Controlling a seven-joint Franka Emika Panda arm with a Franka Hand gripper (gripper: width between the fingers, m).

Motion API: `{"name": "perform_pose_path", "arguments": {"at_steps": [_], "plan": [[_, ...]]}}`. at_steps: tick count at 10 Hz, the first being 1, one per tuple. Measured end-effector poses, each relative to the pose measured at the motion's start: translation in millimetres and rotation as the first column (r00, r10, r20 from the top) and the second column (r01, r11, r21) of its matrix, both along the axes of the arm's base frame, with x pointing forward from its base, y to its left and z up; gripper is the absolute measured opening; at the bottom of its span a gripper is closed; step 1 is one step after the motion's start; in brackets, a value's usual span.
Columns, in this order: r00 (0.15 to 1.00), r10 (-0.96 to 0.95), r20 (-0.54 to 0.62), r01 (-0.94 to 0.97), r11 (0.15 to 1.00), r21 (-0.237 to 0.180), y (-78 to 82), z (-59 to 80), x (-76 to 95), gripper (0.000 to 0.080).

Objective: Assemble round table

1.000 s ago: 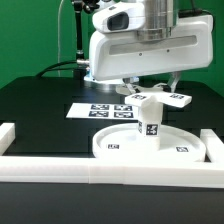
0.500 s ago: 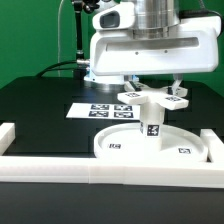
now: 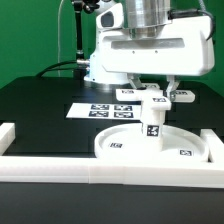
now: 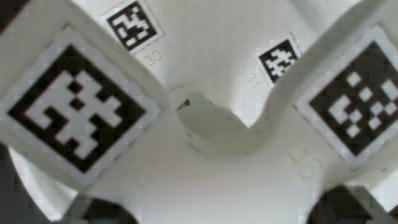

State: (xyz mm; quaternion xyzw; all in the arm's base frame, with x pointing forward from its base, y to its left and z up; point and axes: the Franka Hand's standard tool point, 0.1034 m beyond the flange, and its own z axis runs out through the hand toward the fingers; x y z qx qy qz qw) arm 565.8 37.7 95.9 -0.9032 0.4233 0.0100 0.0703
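Observation:
The large rimmed round disc (image 3: pixel 118 146) lies flat at the front of the black table. The short cylinder leg (image 3: pixel 152 126) stands upright at its middle. The cross-shaped foot piece (image 3: pixel 150 98) sits on top of the leg, with its tagged arms spread out. My gripper (image 3: pixel 152 90) comes straight down over it, one finger on each side, shut on the foot piece. In the wrist view the foot piece (image 4: pixel 210 125) fills the picture with its tags and centre hollow. Only dark fingertips (image 4: pixel 93 210) show at the edge, and my gripper (image 4: pixel 222 208) spans the piece.
The marker board (image 3: pixel 100 108) lies flat behind the disc. Long white border rails run along the front (image 3: pixel 90 167), the exterior view's left (image 3: pixel 8 134) and the exterior view's right (image 3: pixel 216 142). A green wall stands behind.
My gripper has turned about its vertical axis with the foot piece in it. The foot's arms have swung round on top of the leg. The disc and leg have stayed put.

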Motion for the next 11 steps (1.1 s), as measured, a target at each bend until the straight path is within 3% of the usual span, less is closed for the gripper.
{"name": "perform_pose_path", "arguments": {"at_steps": [4, 6, 9, 11], "plan": [[0.979, -0.204, -0.021, 0.204, 0.979, 0.008, 0.0, 1.4, 1.6, 0.0452], [0.937, -0.348, -0.038, 0.349, 0.937, 0.019, -0.5, 2.1, 2.6, 0.0452], [0.81, -0.583, -0.066, 0.586, 0.808, 0.058, -3.3, 3.3, 2.2, 0.0452], [0.782, -0.62, -0.069, 0.624, 0.78, 0.059, -3.2, 3.5, 2.5, 0.0453]]}}
